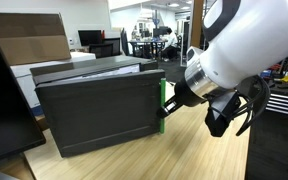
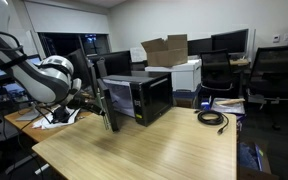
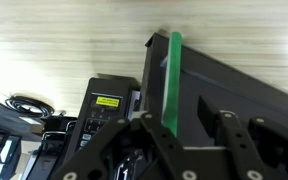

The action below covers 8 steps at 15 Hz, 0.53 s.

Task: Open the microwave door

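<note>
The microwave [image 2: 152,95] is a dark boxy appliance on the wooden table. Its door [image 1: 99,115] is a wide dark grey panel swung partly out from the body, and it looks nearly edge-on in an exterior view [image 2: 108,100]. The bright green vertical handle [image 1: 163,100] runs along the door's free edge. My gripper [image 1: 171,105] is at that handle. In the wrist view the handle [image 3: 170,80] passes between my spread fingers [image 3: 179,122], close to one finger, with the door panel [image 3: 239,90] beside it. The control panel's yellow label [image 3: 106,101] shows behind.
The wooden table [image 2: 154,150] holds a coiled black cable [image 2: 212,118] and papers [image 2: 54,117]. A cardboard box [image 2: 166,50] sits on a white cabinet [image 2: 187,72] behind the microwave. Black office chairs [image 2: 274,75] stand beyond. A dark monitor edge [image 1: 4,100] stands near the door.
</note>
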{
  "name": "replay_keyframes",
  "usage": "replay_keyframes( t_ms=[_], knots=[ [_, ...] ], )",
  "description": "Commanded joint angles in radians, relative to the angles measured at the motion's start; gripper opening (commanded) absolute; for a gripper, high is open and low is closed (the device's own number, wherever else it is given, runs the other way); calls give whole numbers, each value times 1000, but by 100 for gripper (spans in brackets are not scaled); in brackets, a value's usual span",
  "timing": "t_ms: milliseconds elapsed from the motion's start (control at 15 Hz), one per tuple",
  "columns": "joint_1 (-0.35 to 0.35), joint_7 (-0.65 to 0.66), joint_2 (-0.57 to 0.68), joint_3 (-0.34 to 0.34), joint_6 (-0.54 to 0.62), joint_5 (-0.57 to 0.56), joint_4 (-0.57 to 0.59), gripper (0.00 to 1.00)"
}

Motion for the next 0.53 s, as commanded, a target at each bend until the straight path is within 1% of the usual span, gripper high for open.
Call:
replay_keyframes(
  t_ms=[0,67,133,267,333,400,467],
  knots=[
    [12,-106,-59,-6,-16,93,-59,74],
    [16,-146,-69,-4,-19,138,-72,88],
    [14,-186,-68,-7,-8,180,-70,95],
    [10,-303,-66,-10,15,299,-71,100],
    [-138,-379,-69,136,20,372,-75,100],
    [-157,-452,-64,150,44,443,-75,100],
    [-191,-526,-65,187,47,526,-79,100]
  ],
)
